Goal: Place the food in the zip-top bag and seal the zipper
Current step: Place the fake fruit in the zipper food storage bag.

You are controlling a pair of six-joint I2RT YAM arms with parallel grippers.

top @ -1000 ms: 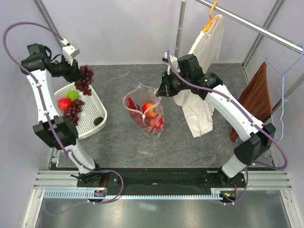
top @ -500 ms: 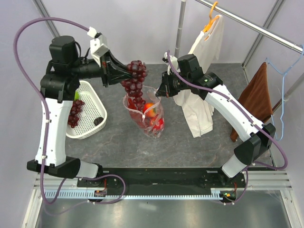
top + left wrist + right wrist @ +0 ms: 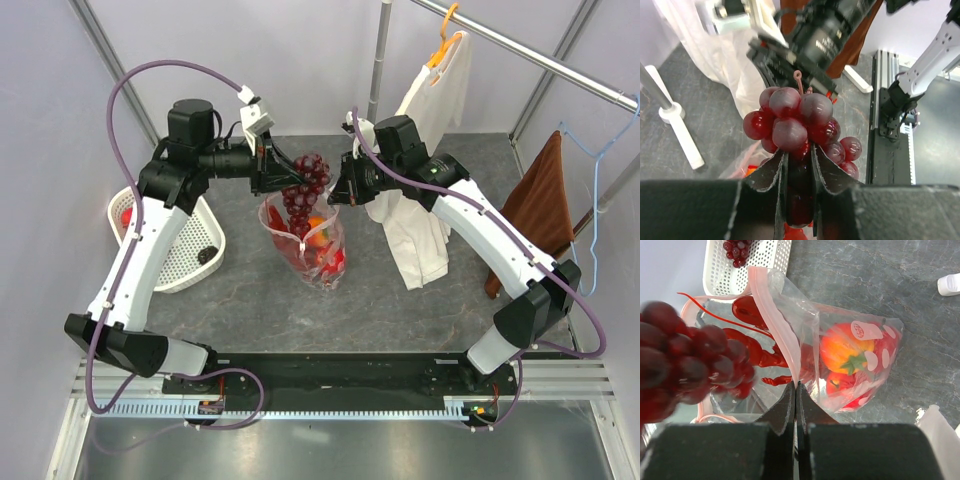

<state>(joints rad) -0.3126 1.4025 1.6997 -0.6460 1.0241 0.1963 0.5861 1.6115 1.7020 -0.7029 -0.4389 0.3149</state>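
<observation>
My left gripper [image 3: 290, 180] [image 3: 797, 160] is shut on a bunch of dark purple grapes [image 3: 307, 185] [image 3: 790, 120], which hangs just above the mouth of the zip-top bag [image 3: 318, 250] [image 3: 805, 320]. The right gripper [image 3: 336, 196] [image 3: 796, 385] is shut on the bag's pink zipper [image 3: 772, 315], holding the mouth up and open. Inside the bag lie an orange [image 3: 845, 350] bell pepper, a red apple [image 3: 840, 382] and red chilli peppers [image 3: 750, 352]. The same grapes blur the left side of the right wrist view [image 3: 685, 355].
A white mesh basket [image 3: 185, 245] at the left holds a second grape bunch [image 3: 737, 249], a red fruit [image 3: 125, 215] and a dark piece [image 3: 207, 256]. A cream shirt [image 3: 425, 200] hangs right of the bag, a brown towel [image 3: 540, 200] farther right, a pole [image 3: 380, 60] behind.
My left arm has swung the grapes from over the basket rightward to above the bag's mouth. The right gripper has kept hold of the zipper without moving.
</observation>
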